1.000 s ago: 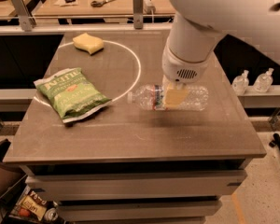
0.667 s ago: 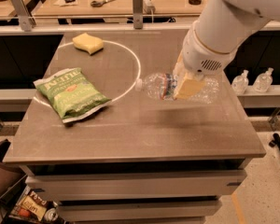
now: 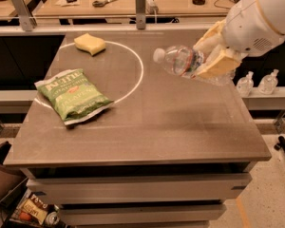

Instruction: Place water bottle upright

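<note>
The water bottle (image 3: 178,60) is clear ribbed plastic with a white cap at its left end. It is held in the air above the right side of the grey table (image 3: 147,127), tilted with the cap end clearly raised. My gripper (image 3: 213,56) is shut on the water bottle around its middle, with tan fingers (image 3: 217,63) above and below it. The white arm comes in from the upper right.
A green chip bag (image 3: 73,97) lies at the table's left. A yellow sponge (image 3: 90,43) lies at the back left. A white circle (image 3: 133,75) is marked on the tabletop. Two small pump-top bottles (image 3: 259,83) stand on a ledge to the right.
The gripper has lifted the bottle off the table and carried it up and to the right. The bottle has tilted, cap end higher.
</note>
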Controlling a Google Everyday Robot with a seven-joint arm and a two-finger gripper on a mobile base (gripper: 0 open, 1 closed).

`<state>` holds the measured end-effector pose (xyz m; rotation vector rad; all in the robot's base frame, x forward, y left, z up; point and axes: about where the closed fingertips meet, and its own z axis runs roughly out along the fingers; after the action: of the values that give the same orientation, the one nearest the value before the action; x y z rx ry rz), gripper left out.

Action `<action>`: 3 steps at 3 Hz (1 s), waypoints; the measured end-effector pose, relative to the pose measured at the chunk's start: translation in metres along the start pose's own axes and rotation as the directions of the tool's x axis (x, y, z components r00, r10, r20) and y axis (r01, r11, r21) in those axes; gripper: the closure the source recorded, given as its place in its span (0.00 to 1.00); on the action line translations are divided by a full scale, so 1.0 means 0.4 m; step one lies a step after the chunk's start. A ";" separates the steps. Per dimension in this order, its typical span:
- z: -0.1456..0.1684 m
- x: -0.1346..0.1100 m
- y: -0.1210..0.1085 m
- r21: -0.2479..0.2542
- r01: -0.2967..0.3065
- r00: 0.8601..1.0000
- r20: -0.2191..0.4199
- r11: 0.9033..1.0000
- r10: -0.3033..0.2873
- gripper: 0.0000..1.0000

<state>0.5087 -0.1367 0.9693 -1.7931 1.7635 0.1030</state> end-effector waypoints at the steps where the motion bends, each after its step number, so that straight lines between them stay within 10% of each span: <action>1: -0.046 -0.003 -0.031 0.035 0.028 0.991 0.134 0.999 -0.032 1.00; 3: -0.078 -0.020 -0.030 0.088 0.036 0.948 0.312 0.995 -0.062 1.00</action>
<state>0.5078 -0.1453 1.0026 -1.6568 1.4758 0.2774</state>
